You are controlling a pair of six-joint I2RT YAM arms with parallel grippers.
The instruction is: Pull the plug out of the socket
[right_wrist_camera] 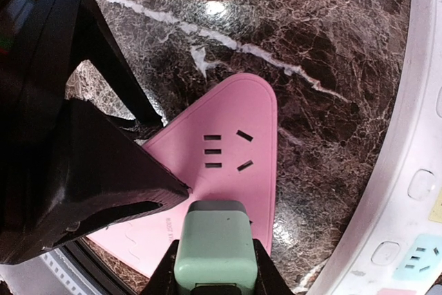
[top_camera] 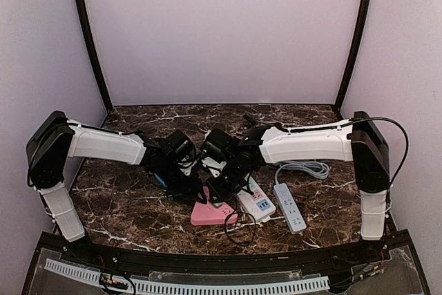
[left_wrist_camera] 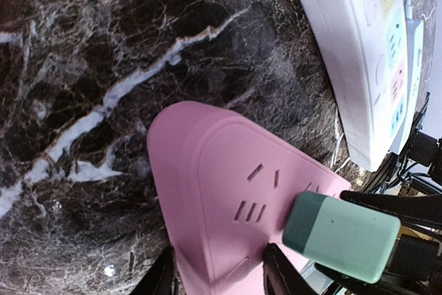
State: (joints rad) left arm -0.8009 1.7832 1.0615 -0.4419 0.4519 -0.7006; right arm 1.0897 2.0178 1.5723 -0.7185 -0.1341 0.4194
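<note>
1. Your target, the green plug [right_wrist_camera: 214,243], sits on the pink socket [top_camera: 210,213], which lies on the marble table [top_camera: 124,205] close to the middle of its near edge. A white power strip [top_camera: 257,202] lies just beside it on the right.
2. Your right gripper [right_wrist_camera: 214,276] is clamped on the plug, one finger on each flat side of its body. That looks like the right place to hold it: the hard casing, not a cable.
3. Your left gripper [left_wrist_camera: 217,274] straddles one corner of the socket with a finger at each edge, and it appears to be pinching it down.
4. Expect the plug to be small, light and rigid. Its smooth plastic sides are likely to be slippery, so the fingers may slide off under load.
5. The resistance should come from the contacts inside, not from weight. The socket itself looks light enough to lift along with the plug unless the left side braces it.
6. Whether the pins are seated or partly out cannot be told from these views.
7. Pull straight away from the socket face, since tilting could jam or bend the pins.
</note>
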